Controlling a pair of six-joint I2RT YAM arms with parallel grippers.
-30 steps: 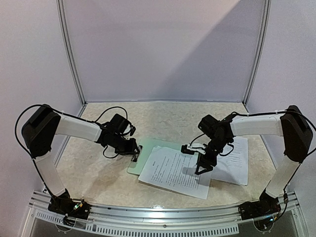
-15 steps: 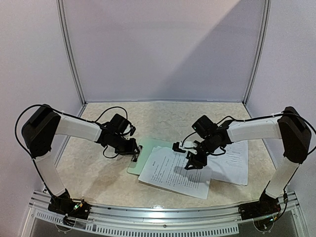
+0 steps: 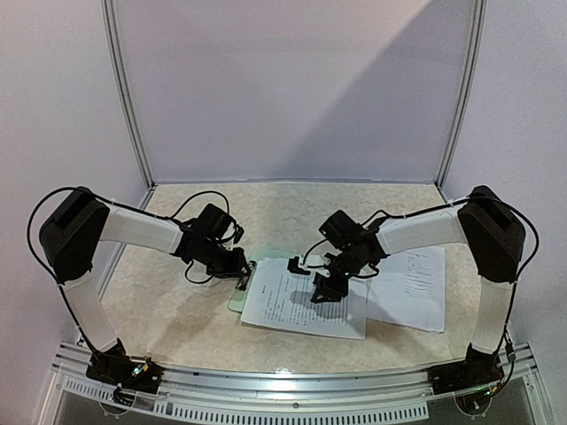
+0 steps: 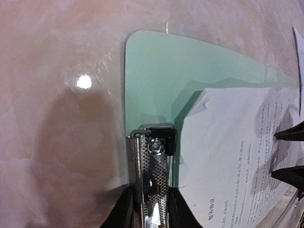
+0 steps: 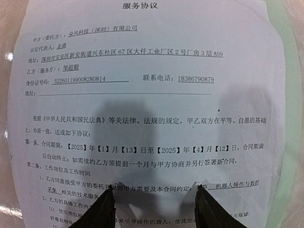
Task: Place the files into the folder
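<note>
The mint-green folder (image 3: 268,259) lies flat at table centre and also shows in the left wrist view (image 4: 161,71). My left gripper (image 3: 242,276) is shut on its metal clip (image 4: 152,171), with the jaws either side of the clip lever (image 4: 151,197). One file, a white printed sheet (image 3: 297,305), lies over the folder with its corner close beside the clip (image 4: 228,156). My right gripper (image 3: 323,290) is open, and both fingertips (image 5: 108,197) rest on this sheet (image 5: 142,95). A second file (image 3: 412,288) lies on the table to the right.
The right arm's cable and wrist hang over the gap between the two sheets. The metal frame rail (image 3: 292,390) runs along the near table edge. White walls stand at the back and sides.
My right gripper has moved left, sliding the top sheet with it over the folder and toward the clip. The sheet has turned squarer. The left gripper has stayed on the clip.
</note>
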